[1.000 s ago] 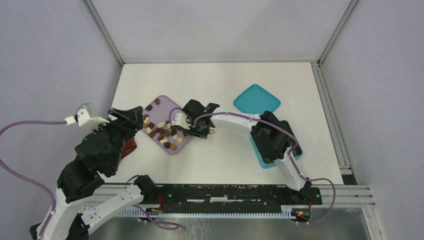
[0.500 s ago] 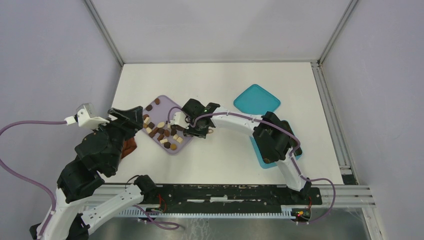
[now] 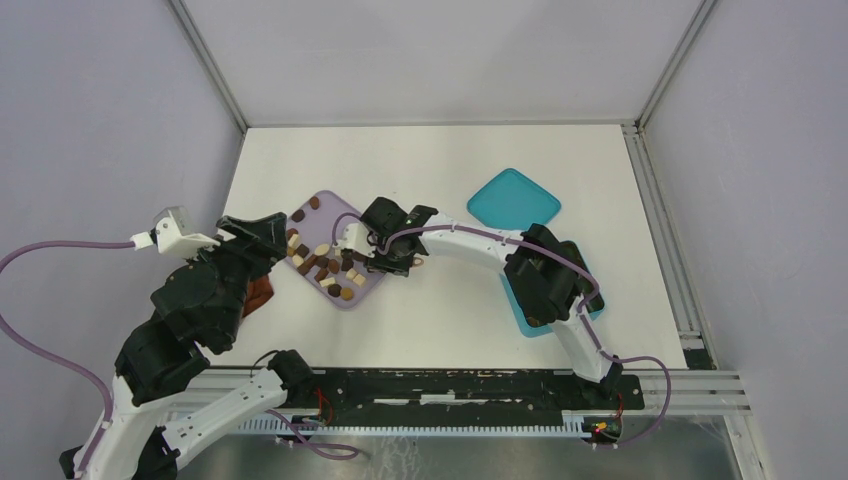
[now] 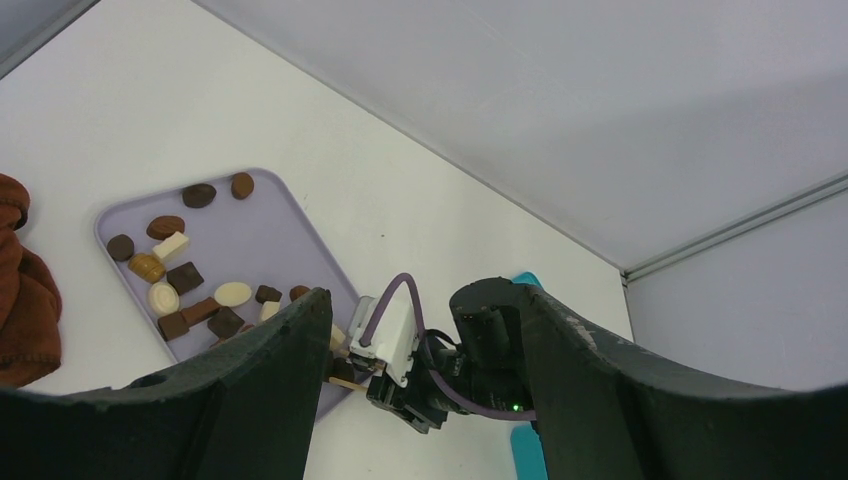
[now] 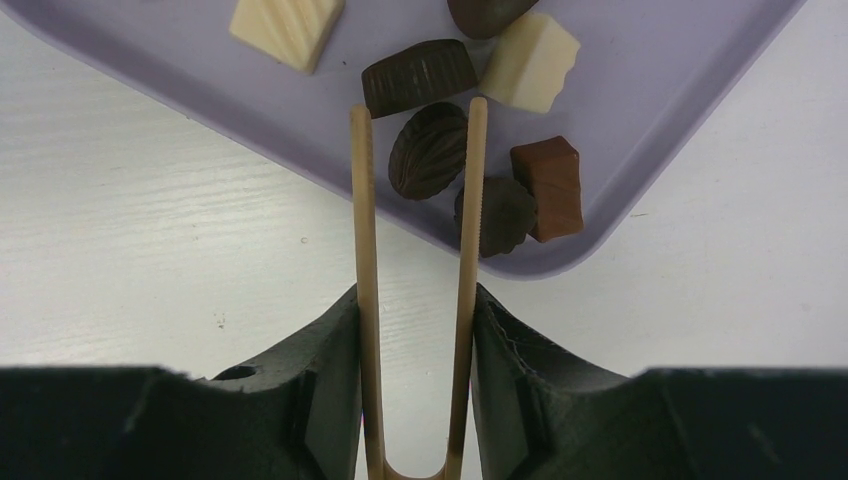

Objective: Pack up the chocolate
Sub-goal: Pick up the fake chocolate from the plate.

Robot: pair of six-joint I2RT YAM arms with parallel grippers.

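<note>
The chocolate point(image 3: 322, 266), several small dark, brown and cream pieces, lies on a lilac tray point(image 3: 335, 212). My right gripper point(image 5: 415, 296) is shut on wooden tongs point(image 5: 363, 230), at the tray's right corner point(image 3: 392, 260). The tong tips stand apart on either side of a dark ribbed oval piece point(image 5: 428, 150), just above the tray point(image 5: 640, 80). A round dark piece point(image 5: 500, 215) and a brown block point(image 5: 550, 185) lie beside the right tip. My left gripper point(image 4: 420, 300) is open and empty, raised left of the tray point(image 3: 268, 232).
A teal lid point(image 3: 513, 200) lies at the back right. A teal box point(image 3: 522, 305) sits under my right arm, mostly hidden. A rust-brown cloth point(image 3: 258, 296) lies under my left arm, left of the tray point(image 4: 25, 290).
My right gripper has crept a little left, bringing the tongs further over the tray's corner. The left arm has not moved.
</note>
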